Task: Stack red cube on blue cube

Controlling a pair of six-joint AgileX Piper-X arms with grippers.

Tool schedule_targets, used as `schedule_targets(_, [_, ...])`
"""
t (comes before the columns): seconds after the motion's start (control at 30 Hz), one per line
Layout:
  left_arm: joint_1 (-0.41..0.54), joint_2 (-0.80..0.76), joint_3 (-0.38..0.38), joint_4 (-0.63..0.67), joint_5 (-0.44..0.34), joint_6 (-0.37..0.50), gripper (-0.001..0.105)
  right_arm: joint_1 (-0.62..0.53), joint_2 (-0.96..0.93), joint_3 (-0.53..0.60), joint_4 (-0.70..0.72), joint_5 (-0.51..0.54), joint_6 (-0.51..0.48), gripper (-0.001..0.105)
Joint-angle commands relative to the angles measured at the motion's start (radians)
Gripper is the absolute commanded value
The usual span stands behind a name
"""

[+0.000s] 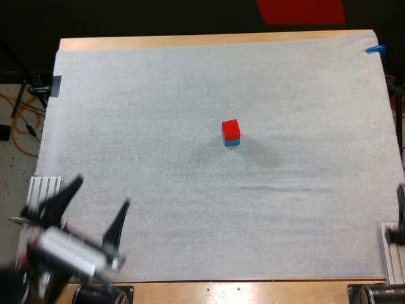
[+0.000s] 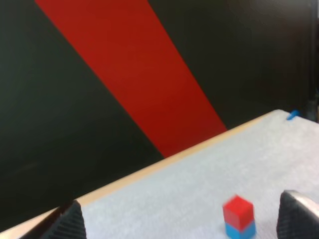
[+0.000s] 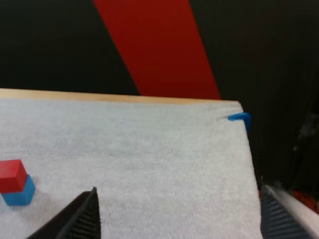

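Observation:
The red cube (image 1: 231, 129) sits squarely on top of the blue cube (image 1: 232, 143) near the middle of the white mat, and nothing touches the pair. My left gripper (image 1: 102, 191) hovers over the mat's near left corner, open and empty, well short of the stack. In the left wrist view the red cube (image 2: 238, 210) rests on the blue cube (image 2: 240, 230) ahead of the wide-apart fingers (image 2: 67, 225). My right gripper (image 3: 179, 224) is open and empty too, and beyond its fingers the red cube (image 3: 12, 175) stands on the blue cube (image 3: 19, 195).
The white mat (image 1: 158, 95) covers nearly the whole wooden table (image 1: 190, 42). Ribbed metal arm bases stand at the near left (image 1: 44, 187) and near right (image 1: 392, 253) edges. Open mat surrounds the stack on every side.

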Motion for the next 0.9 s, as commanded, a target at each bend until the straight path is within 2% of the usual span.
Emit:
schedule_targets(0.0, [0.000, -0.061, -0.004, 0.055, 0.003, -0.011, 0.075, -0.004, -0.034, -0.003, 0.035, -0.007, -0.017, 0.065])
schedule_targets(0.23, [0.000, -0.366, -0.007, 0.228, 0.002, -0.015, 0.075, -0.004, -0.231, -0.005, 0.176, -0.007, 0.034, 0.065])
schedule_targets(0.27, [0.000, -0.363, -0.029, 0.317, 0.004, -0.015, 0.075, -0.004, -0.267, -0.005, 0.193, -0.007, 0.040, 0.065])
schedule_targets(0.37, [0.009, -0.331, -0.071, 0.462, 0.014, 0.022, 0.075, -0.006, -0.341, -0.007, 0.240, -0.007, 0.040, 0.065])
schedule_targets(0.47, [0.009, -0.354, -0.077, 0.497, 0.043, 0.045, 0.075, 0.002, -0.327, -0.045, 0.337, 0.013, 0.037, 0.065])
schedule_targets(0.6, [0.009, -0.356, -0.080, 0.536, 0.073, 0.019, 0.075, 0.002, -0.337, -0.056, 0.347, 0.013, 0.034, 0.065])
schedule_targets(0.87, [0.009, -0.356, -0.036, 0.486, 0.073, 0.023, 0.075, 0.002, -0.337, -0.024, 0.244, 0.006, -0.009, 0.065])
